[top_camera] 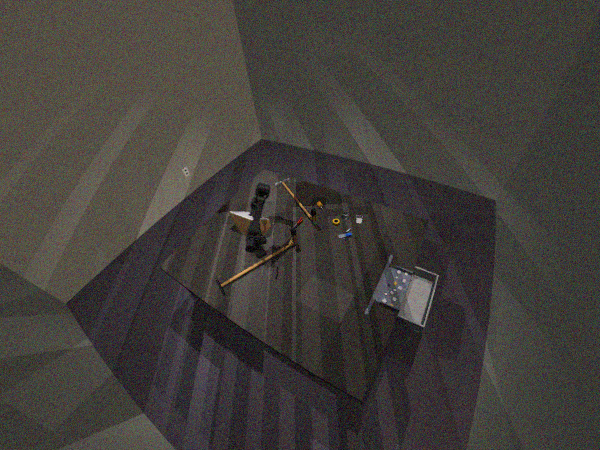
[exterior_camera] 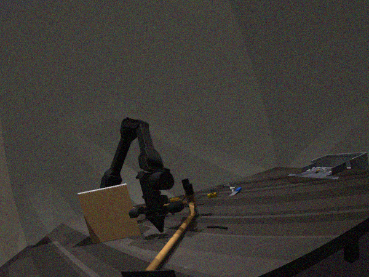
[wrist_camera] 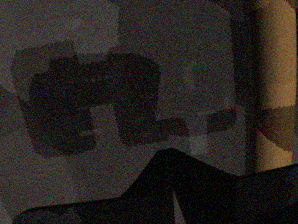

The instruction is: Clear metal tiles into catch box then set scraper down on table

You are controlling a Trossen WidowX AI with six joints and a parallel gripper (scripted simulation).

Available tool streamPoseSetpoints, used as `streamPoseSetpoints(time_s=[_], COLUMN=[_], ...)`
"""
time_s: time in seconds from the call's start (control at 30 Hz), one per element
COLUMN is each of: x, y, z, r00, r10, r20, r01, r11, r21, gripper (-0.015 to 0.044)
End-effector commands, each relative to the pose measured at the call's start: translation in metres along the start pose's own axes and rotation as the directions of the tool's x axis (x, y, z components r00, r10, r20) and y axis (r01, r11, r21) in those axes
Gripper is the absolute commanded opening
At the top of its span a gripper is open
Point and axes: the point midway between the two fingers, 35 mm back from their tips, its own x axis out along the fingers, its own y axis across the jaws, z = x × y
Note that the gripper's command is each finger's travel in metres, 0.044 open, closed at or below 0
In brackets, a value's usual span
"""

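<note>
My gripper point(top_camera: 263, 254) point(exterior_camera: 161, 229) point(wrist_camera: 166, 157) is shut and empty, low over the table beside the wooden handle point(top_camera: 257, 263) point(exterior_camera: 172, 241) point(wrist_camera: 277, 60) of a long tool with a dark crosswise head point(top_camera: 220, 285) and an upturned black grip point(exterior_camera: 187, 186). A second long wooden-handled tool point(top_camera: 298, 201) with a pale crosswise head lies farther back. I cannot tell for certain which is the scraper. Several small tiles, pale ones and an orange one point(top_camera: 395, 283), sit on the steel plate point(top_camera: 382, 287) point(exterior_camera: 307, 176). The catch box point(top_camera: 431, 302) point(exterior_camera: 339, 168) adjoins its far end.
A tilted wooden board point(top_camera: 242, 223) point(exterior_camera: 107, 212) stands close to the arm. A yellow ring point(top_camera: 336, 221) point(exterior_camera: 212, 194), a blue-handled tool point(top_camera: 348, 234) point(exterior_camera: 238, 189) and a small white item point(top_camera: 359, 219) lie between the arm and the plate. A red item point(top_camera: 299, 221) lies near the black grip.
</note>
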Motion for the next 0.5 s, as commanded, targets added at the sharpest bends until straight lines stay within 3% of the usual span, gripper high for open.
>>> streamPoseSetpoints(time_s=[0.0, 0.47], x=[0.0087, 0.0151], y=[0.0028, -0.0039], z=[0.0019, 0.0012], r00=[1.0, 1.0], r10=[0.001, 0.001], r20=[0.007, 0.007], r01=[-0.001, -0.001], r11=[1.0, 1.0], r21=[0.006, 0.005], gripper=[0.0, 0.0])
